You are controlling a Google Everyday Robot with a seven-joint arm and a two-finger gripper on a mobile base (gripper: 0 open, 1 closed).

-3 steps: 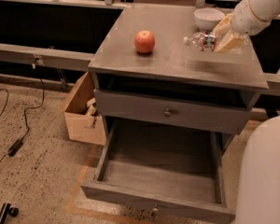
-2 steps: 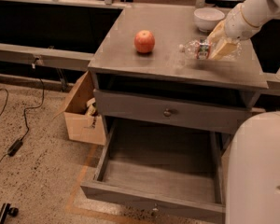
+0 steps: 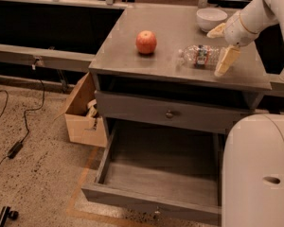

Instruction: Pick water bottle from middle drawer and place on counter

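The water bottle (image 3: 201,56) lies on its side on the counter (image 3: 173,25), near the right front edge, cap pointing left. My gripper (image 3: 221,45) is at the bottle's right end, low over the counter. It is open, with one finger behind the bottle's base and the other in front of it. The middle drawer (image 3: 146,200) is pulled out at the bottom of the cabinet and its tray is empty.
A red apple (image 3: 146,42) sits on the counter left of the bottle. A white bowl (image 3: 211,18) stands at the back right. A closed drawer front with a knob (image 3: 169,113) is above the open drawer. A cardboard box (image 3: 83,110) stands left of the cabinet. My white body (image 3: 258,174) fills the lower right.
My gripper has lowered the bottle onto the counter and opened. The bottle now rests on the top, no longer held.
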